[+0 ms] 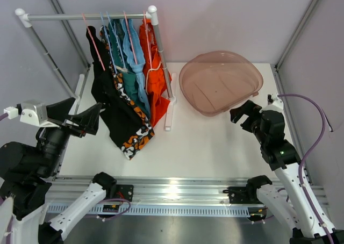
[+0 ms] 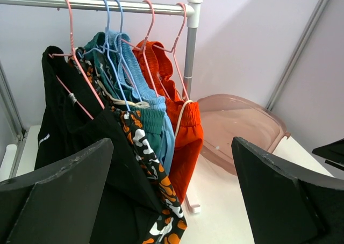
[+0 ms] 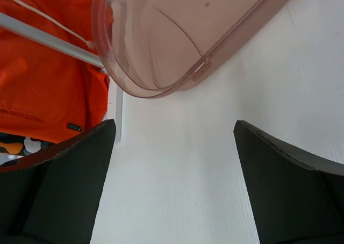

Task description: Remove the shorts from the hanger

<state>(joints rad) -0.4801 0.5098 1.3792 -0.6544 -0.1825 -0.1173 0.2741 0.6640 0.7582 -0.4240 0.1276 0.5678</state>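
Five shorts hang on hangers from a rail (image 1: pixel 86 16): plain black (image 1: pixel 107 101), black with orange-and-white pattern (image 1: pixel 137 139), teal (image 1: pixel 129 83), light blue (image 1: pixel 137 56) and bright orange with a white drawstring (image 1: pixel 156 77). In the left wrist view they hang ahead: black (image 2: pixel 70 131), patterned (image 2: pixel 156 179), teal (image 2: pixel 148 120), light blue (image 2: pixel 131 72), orange (image 2: pixel 185 131). My left gripper (image 1: pixel 88 120) is open and empty, just left of the black shorts. My right gripper (image 1: pixel 244 114) is open and empty over the table, by the basin.
A translucent pink basin (image 1: pixel 220 83) stands at the back right; it also shows in the left wrist view (image 2: pixel 242 128) and the right wrist view (image 3: pixel 177 34). The rack's upright post (image 1: pixel 161 56) and white foot (image 1: pixel 171 112) stand between the shorts and the basin. Grey walls enclose the table.
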